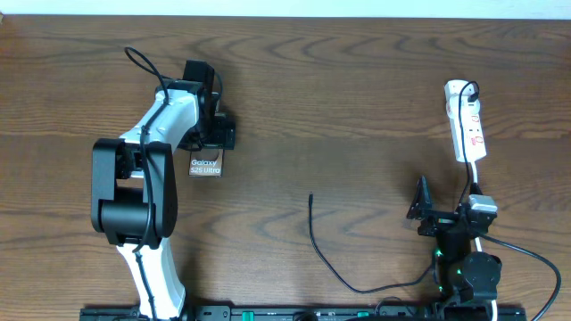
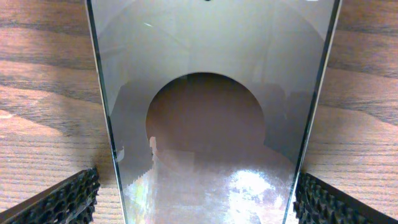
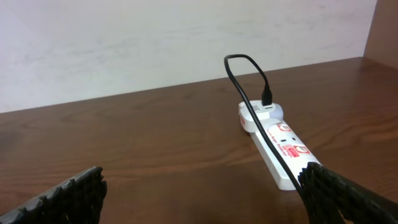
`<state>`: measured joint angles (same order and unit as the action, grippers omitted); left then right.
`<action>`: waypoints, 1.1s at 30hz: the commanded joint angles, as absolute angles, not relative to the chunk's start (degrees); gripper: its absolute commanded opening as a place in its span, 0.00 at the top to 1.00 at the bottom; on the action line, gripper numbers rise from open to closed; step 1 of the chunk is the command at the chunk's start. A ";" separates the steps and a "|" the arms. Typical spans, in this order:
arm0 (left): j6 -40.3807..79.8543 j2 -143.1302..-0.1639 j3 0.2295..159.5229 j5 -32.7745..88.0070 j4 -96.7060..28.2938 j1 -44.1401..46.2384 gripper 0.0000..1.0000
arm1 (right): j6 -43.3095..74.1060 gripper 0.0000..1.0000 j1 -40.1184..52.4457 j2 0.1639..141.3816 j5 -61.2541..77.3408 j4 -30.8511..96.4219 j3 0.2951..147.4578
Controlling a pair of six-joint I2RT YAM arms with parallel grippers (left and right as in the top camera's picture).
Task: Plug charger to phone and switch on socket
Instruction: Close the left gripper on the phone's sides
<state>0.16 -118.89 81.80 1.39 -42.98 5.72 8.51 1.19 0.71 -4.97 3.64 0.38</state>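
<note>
Left gripper [image 2: 198,208]: jaws wide, empty, straddling the phone.
Phone [image 2: 211,68]: directly beneath me, between my pads. Thin, rigid slab with a glossy face, probably slippery. I'd pinch its long side edges.
Right gripper [image 3: 205,202]: jaws wide, empty.
Charger [image 1: 326,259]: well off to my right gripper's left. Thin black cable, light and limp. I'd grip just behind the tip.
Socket [image 3: 280,146]: ahead-right of my right gripper. Hard white plastic with red marks.

One phone [image 1: 205,166], one charger [image 1: 311,218], one socket [image 1: 466,125] and two arms, the left arm [image 1: 143,178] and the right arm [image 1: 464,263], share one desk [image 1: 357,98].
</note>
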 commanded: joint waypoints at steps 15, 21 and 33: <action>-0.43 -119.85 81.03 0.86 -42.96 5.43 0.03 | 8.05 0.01 1.61 0.38 -5.63 3.84 0.32; -0.45 -119.85 81.03 0.86 -42.96 5.43 0.04 | 8.05 0.01 1.61 0.38 -5.63 3.84 0.32; -0.45 -119.85 81.03 0.86 -42.94 5.43 0.12 | 8.05 0.01 1.61 0.38 -5.63 3.84 0.32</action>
